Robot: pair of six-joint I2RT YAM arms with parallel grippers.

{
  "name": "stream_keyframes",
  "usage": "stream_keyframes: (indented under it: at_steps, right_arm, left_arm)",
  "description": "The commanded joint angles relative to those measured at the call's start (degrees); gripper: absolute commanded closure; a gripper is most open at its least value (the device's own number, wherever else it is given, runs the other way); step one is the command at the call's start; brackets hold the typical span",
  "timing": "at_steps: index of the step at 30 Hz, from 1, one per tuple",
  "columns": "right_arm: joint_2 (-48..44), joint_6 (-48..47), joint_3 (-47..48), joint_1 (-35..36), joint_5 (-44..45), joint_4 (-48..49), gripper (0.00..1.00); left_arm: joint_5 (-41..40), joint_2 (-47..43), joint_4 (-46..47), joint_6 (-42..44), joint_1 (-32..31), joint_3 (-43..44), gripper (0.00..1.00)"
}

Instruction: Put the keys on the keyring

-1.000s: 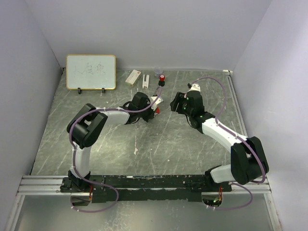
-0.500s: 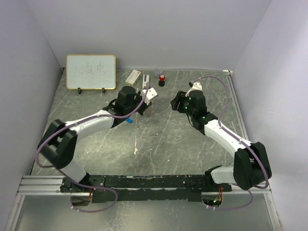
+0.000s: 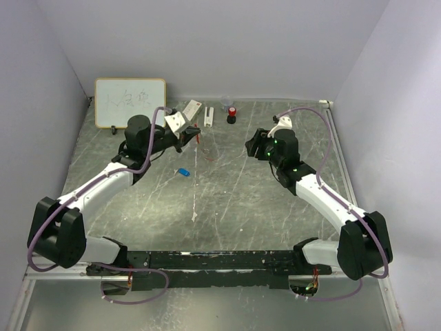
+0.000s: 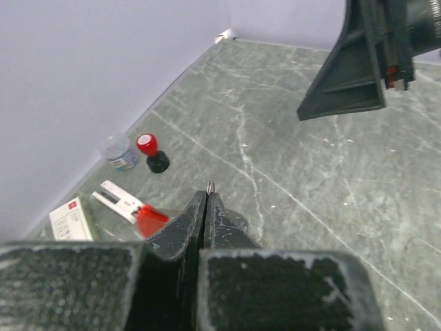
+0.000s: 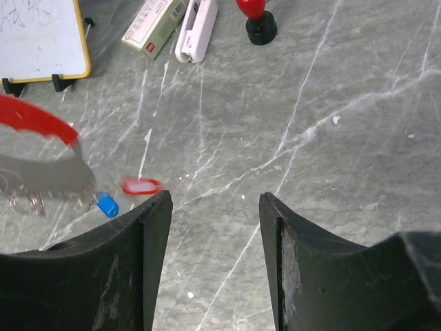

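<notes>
Find the left gripper [image 4: 207, 196] just off the right edge of the whiteboard [image 3: 130, 103], held off the table [image 3: 241, 200], with jaws pressed together on the keyring [image 5: 34, 118]. See in the left wrist view the two fingers [image 4: 182, 224] closed tight, with a bit of metal poking out at the tips and the red strap showing beside them. Note the strap, a grey strip and thin wire rings hanging blurred at the left edge of the right wrist view. Look to the right of the whiteboard and nearer the arm bases for the blue key [image 3: 183, 172], lying flat on the table, apart from both grippers and not on the ring. Spot the red key [image 5: 141, 186] in the right wrist view, hanging blurred from the left gripper's keyring and showing just beside the blue one; cannot make it out from above. Find the right gripper [image 5: 215, 201] farther right of the whiteboard, well apart from the left one, with jaws spread wide and nothing between them. See along the back wall, right of the whiteboard, a small box [image 3: 191, 110], a white clip [image 3: 208, 116], a red-capped bottle [image 3: 231, 114] and a clear little jar [image 4: 118, 152]
</notes>
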Motion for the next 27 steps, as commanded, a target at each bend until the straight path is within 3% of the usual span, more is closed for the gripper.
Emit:
stream_keyframes:
  at_steps: [1,8,15,22,27]
  right_arm:
    - [-1.2,-0.5,0.4,-0.4,-0.9,0.5,0.46]
    - [-0.1,-1.4,0.4,-0.4,-2.6,0.9,0.46]
    - [3.5,-3.0,1.6,0.1,-9.6,2.4,0.46]
    - [9.0,-5.1,4.4,4.6,-9.8,1.6,0.46]
    - [14.1,-6.3,7.2,9.6,-8.6,1.0,0.46]
  left_arm:
    - [8.9,-1.2,6.7,-3.8,1.1,-0.6,0.93]
    - [10.9,-2.1,8.9,-6.2,2.7,-1.7,0.93]
    - [6.4,-4.7,9.1,-8.5,5.0,-3.8,0.93]
    - [8.9,-6.9,15.8,-14.0,9.5,-7.7,0.93]
    - [3.0,-10.1,15.6,-15.1,11.0,-9.4,0.93]
